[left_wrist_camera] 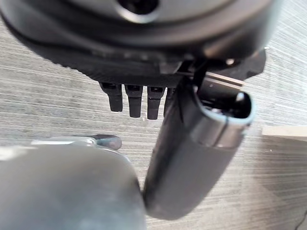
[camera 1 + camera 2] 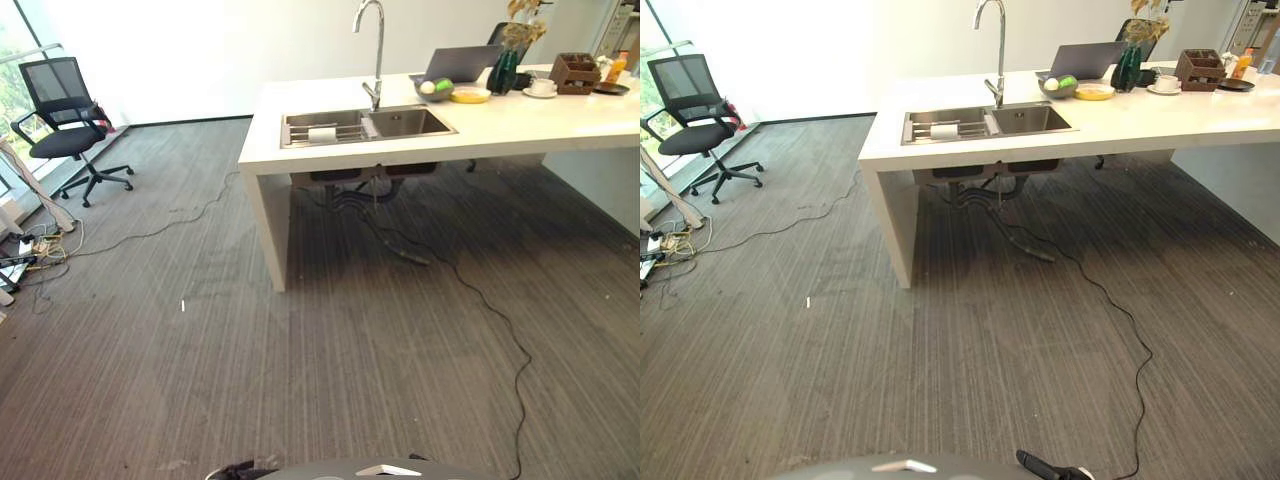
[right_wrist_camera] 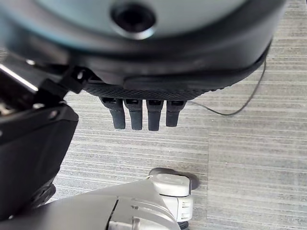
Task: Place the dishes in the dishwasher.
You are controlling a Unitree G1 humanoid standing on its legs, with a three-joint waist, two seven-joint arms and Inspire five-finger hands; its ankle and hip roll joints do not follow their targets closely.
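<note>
Looking down across a grey ribbed carpet (image 2: 350,380) that runs back to a white wall. Ahead and to the right, a long white counter (image 2: 500,125) on a slab leg, with open floor between it and the robot. Well off to the left by the window, a black mesh office chair (image 2: 68,120) on castors, with a tangle of wires (image 2: 35,250) on the floor near it.

Set into the near end of the counter, a steel double sink (image 2: 410,122): bare right basin, wire rack (image 2: 300,130) across the left one. Behind the divide between the basins, a tall curved chrome tap (image 2: 375,40). Farther along the top, an open grey laptop (image 2: 460,62), a brown wooden caddy (image 2: 574,72) and a dark green vase (image 2: 503,72) of dried stems.

Seen from its own wrist, left hand (image 1: 135,100) hanging over the carpet, fingers straight and side by side, thumb (image 1: 192,158) standing apart. Right hand (image 3: 154,115) likewise above the carpet, fingers straight in a row, curled round nothing.

Dishes all on the counter, well apart from both hands: a bowl (image 2: 434,90) of fruit just in front of the laptop, a yellow dish (image 2: 470,95) touching or just beside it, a white cup on a saucer (image 2: 543,86) beside the caddy, and a small white piece (image 2: 322,134) lying on the rack in the left basin, too small to tell what kind.
</note>
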